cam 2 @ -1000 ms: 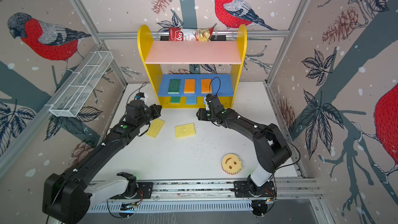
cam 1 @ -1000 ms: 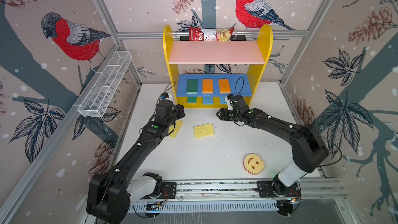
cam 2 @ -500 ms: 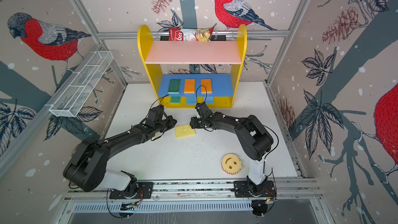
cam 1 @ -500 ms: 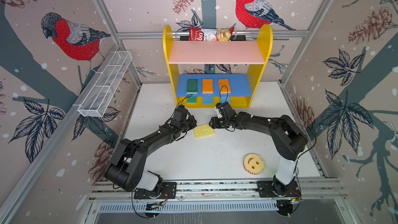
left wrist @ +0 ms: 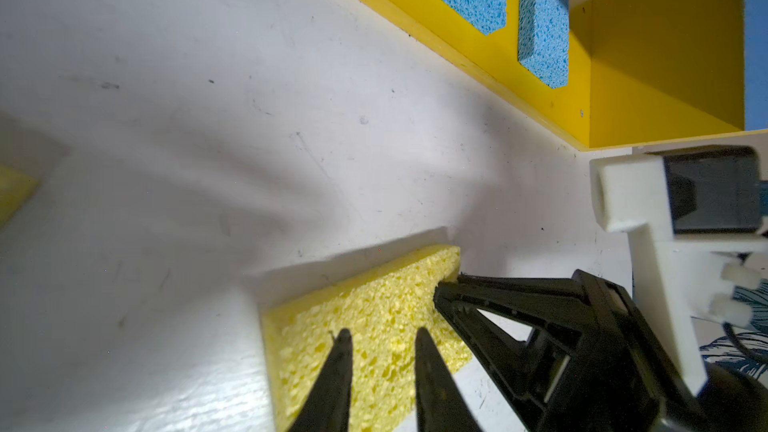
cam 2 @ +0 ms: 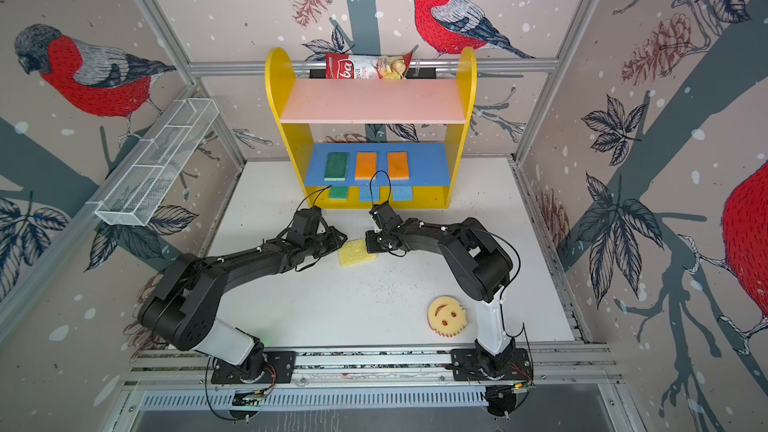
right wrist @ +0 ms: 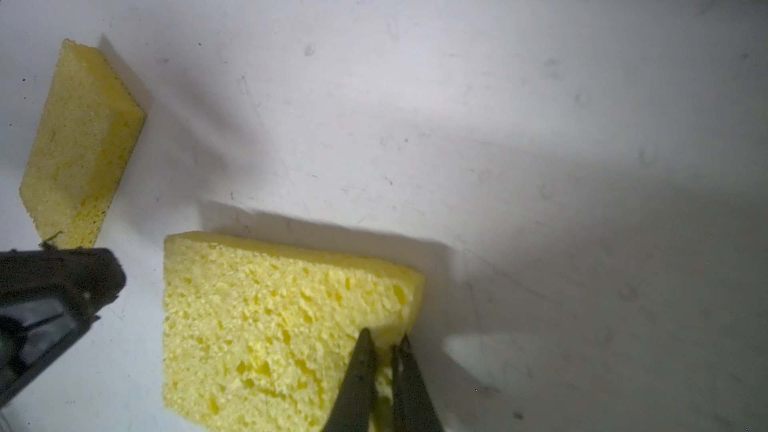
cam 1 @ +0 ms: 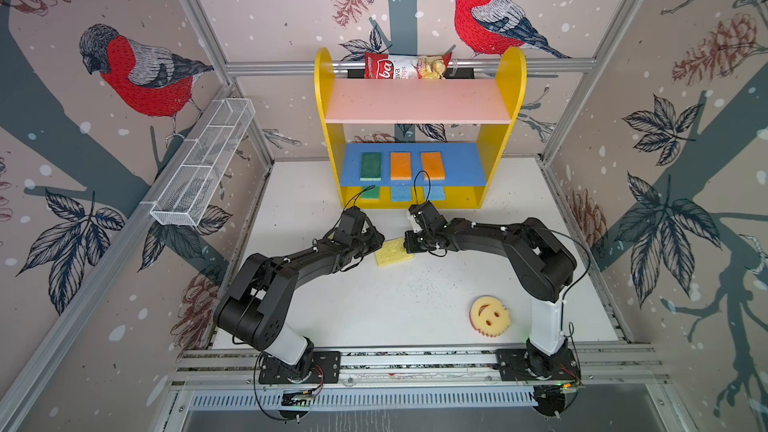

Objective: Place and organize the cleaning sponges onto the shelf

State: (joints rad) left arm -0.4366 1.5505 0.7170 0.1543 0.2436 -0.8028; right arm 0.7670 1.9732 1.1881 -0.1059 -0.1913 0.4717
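- Right wrist view: my right claw (right wrist: 384,340) was closed to a thin pinch on one corner of the yellow sponge (right wrist: 270,317), the foam squeezed nearly flat between the tips.
- That sponge lay flat on the white table (cam 1: 415,305), out in front of the shelf (cam 1: 328,118) and apart from it, between my two arms in both top views.
- My left claw (left wrist: 380,336) stood partly open with its tips at the side of the sponge away from my right claw. It gripped nothing that I could see, and whether it touched the foam I could not tell.
- I judged the sponge very light, soft and springy, with a rough open-pored face unlikely to slip, and nothing fragile about it.
- A corner pinch looked weak to me: the pad would probably droop and twist from it. A deeper bite across the middle of a short edge seemed the better hold for laying it flat on a board.
- A second yellow sponge (right wrist: 83,139) lay near my left claw, and the smiley sponge (cam 1: 490,315) sat by my right arm's base, both on the table.
- On the shelf, a green sponge (cam 1: 370,166) and two orange sponges (cam 1: 400,165) lined the blue board (cam 1: 461,168); a second green sponge (cam 1: 370,192) and two blue sponges (cam 1: 401,193) lay on the yellow base (cam 1: 465,197).
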